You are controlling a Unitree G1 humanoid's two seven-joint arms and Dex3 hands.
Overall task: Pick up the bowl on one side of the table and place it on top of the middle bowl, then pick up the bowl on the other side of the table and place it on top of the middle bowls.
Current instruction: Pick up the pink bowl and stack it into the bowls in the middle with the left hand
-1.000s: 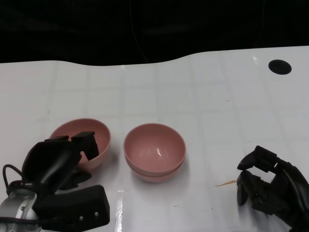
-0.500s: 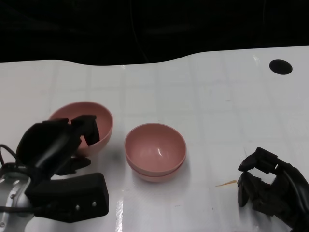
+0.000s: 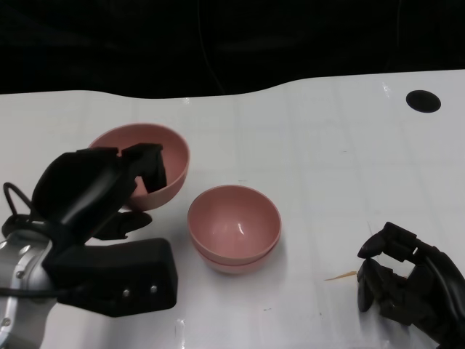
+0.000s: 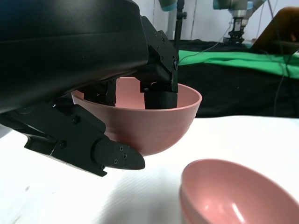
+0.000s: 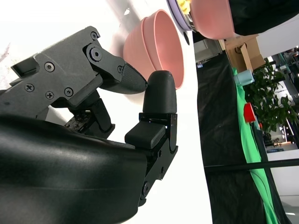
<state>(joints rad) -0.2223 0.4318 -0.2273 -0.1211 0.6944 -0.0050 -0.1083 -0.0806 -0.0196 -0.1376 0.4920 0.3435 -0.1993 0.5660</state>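
Note:
My left hand [image 3: 102, 193] grips a pink bowl [image 3: 145, 163] by its near rim, fingers inside and thumb under it, and holds it lifted above the table, left of the middle stack. The left wrist view shows this bowl [image 4: 149, 119] clear of the white surface, with my left hand [image 4: 93, 88] around its rim. The middle stack [image 3: 234, 227] is two pink bowls nested together at the table's centre, also seen as the stack [image 4: 233, 196] and the stack [image 5: 156, 49]. My right hand [image 3: 410, 287] rests at the lower right, fingers curled, holding nothing.
The white table [image 3: 327, 145] has a black round hole [image 3: 421, 100] at the far right. A small tan splinter [image 3: 340, 276] lies left of my right hand. Beyond the table's far edge all is dark.
My left hand has raised the pink bowl off the table and carried it up and slightly right, toward the middle stack. The right hand has not moved.

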